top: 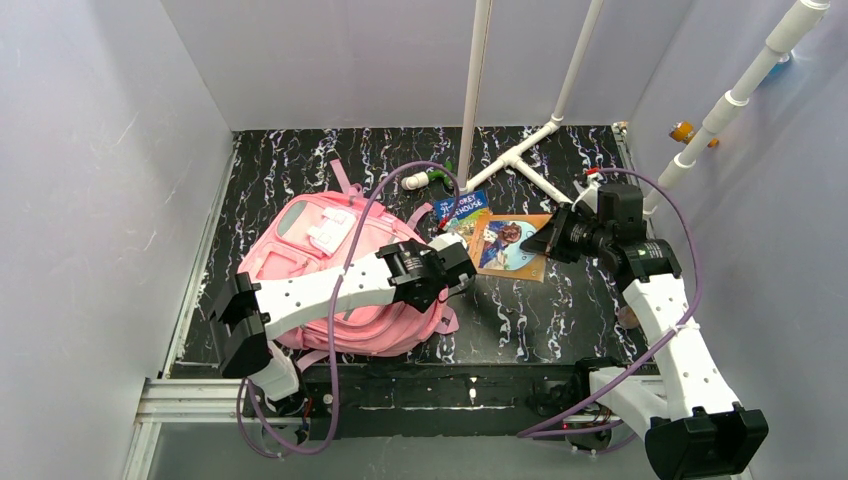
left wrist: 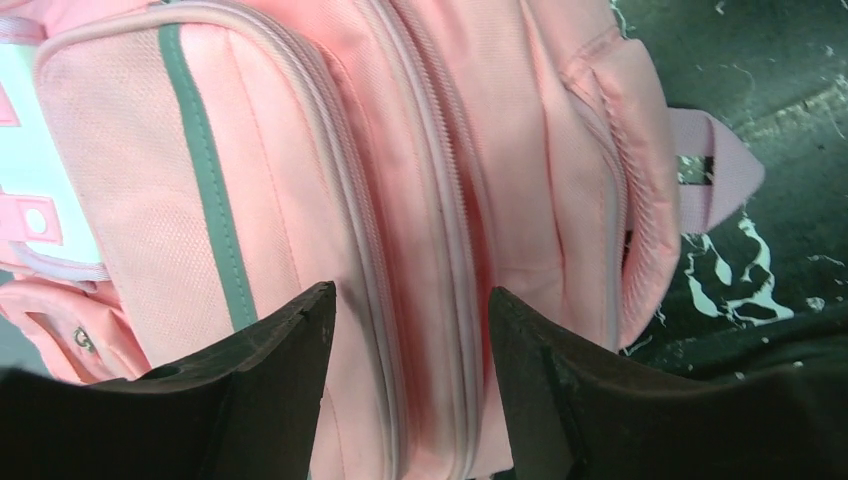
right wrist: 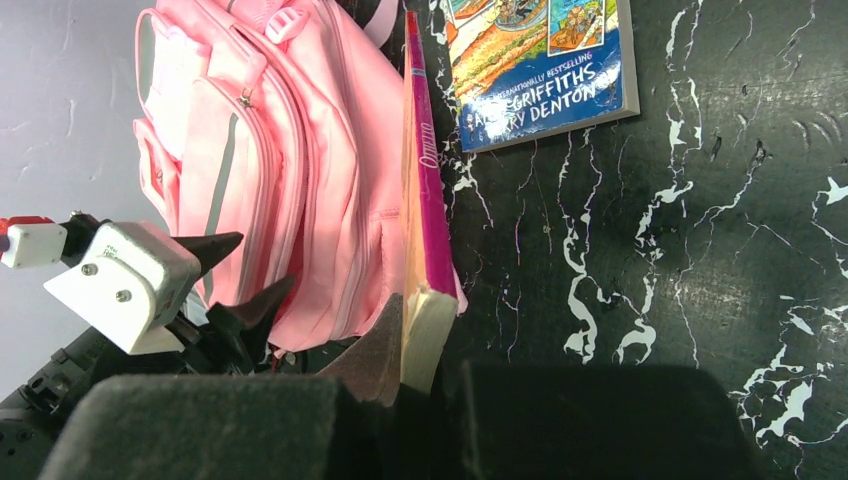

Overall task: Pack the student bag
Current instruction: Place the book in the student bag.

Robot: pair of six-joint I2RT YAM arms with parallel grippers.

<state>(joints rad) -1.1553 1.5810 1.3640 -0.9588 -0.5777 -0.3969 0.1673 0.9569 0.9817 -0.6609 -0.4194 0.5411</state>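
Observation:
The student bag (top: 325,265) is a big pink backpack lying on the black marbled table, left of centre. My left gripper (top: 455,268) hovers at its right side, open; in the left wrist view its black fingers (left wrist: 280,370) straddle the bag's zipper lines (left wrist: 440,200). A thin book with a magenta spine (right wrist: 425,200) is held edge-on, my right gripper (right wrist: 425,345) shut on it. From above, that book's orange-and-blue cover (top: 512,248) sits just right of the bag, with the right gripper (top: 548,240) at its right edge.
A blue Treehouse book (top: 462,208) lies flat behind the held book, and in the right wrist view its cover (right wrist: 540,70) shows at the top. A white-and-green pipe fitting and a white pipe frame (top: 520,155) stand at the back. Grey walls close in both sides.

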